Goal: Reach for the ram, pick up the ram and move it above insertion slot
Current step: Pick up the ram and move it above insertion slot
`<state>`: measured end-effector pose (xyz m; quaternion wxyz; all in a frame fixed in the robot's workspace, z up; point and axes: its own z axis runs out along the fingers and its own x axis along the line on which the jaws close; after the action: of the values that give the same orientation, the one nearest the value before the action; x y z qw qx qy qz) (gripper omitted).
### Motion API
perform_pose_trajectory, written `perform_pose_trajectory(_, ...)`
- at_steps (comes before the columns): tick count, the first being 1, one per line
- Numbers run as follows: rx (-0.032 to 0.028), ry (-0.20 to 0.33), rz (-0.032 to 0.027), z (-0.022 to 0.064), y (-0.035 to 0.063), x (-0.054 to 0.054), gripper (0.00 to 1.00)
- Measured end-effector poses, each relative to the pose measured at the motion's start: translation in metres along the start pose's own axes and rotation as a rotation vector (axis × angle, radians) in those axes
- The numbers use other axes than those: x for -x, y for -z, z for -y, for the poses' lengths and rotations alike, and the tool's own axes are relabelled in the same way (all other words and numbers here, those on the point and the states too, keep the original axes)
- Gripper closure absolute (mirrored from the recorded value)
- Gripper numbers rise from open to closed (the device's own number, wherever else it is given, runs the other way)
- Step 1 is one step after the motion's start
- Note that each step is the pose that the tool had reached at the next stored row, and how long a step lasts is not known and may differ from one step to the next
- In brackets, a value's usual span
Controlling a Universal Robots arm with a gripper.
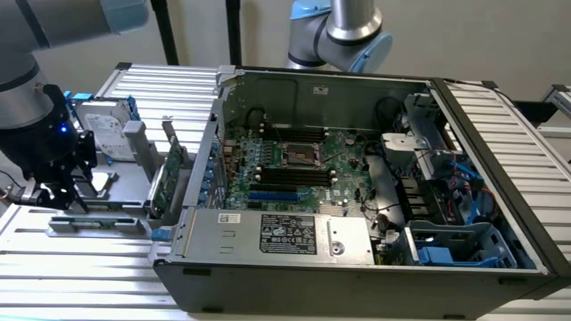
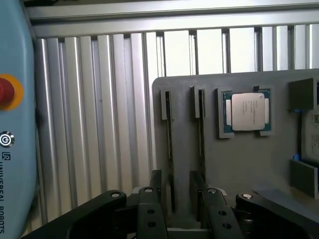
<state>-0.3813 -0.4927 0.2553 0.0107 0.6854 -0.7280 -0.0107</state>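
My gripper [image 1: 64, 198] hangs over the grey fixture plate [image 1: 125, 175] at the exterior view's left, outside the open computer case. Its jaws stand open, and in the wrist view its black fingers [image 2: 155, 185] sit on either side of a narrow groove in the plate [image 2: 239, 164]. In that groove the ram [image 2: 169, 144] shows edge-on as a thin dark strip, with nothing gripping it. A second similar strip [image 2: 201, 134] stands in the neighbouring groove. The insertion slot [image 1: 287, 173] is one of several long black sockets beside the processor socket on the motherboard.
A processor chip [image 2: 245, 112] and a hard drive [image 1: 105, 134] rest on the fixture plate. A taller green card [image 1: 174, 175] stands upright between the plate and the case wall [image 1: 207, 160]. A teach pendant [image 2: 15, 124] lies beside the plate. A second arm [image 1: 344, 30] stands behind the case.
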Motion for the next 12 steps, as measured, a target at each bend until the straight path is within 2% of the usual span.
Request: perform_pose_trajectory(12, -0.0011, 0.002, 0.0, -0.0004, -0.0198, 0.0, 0.64)
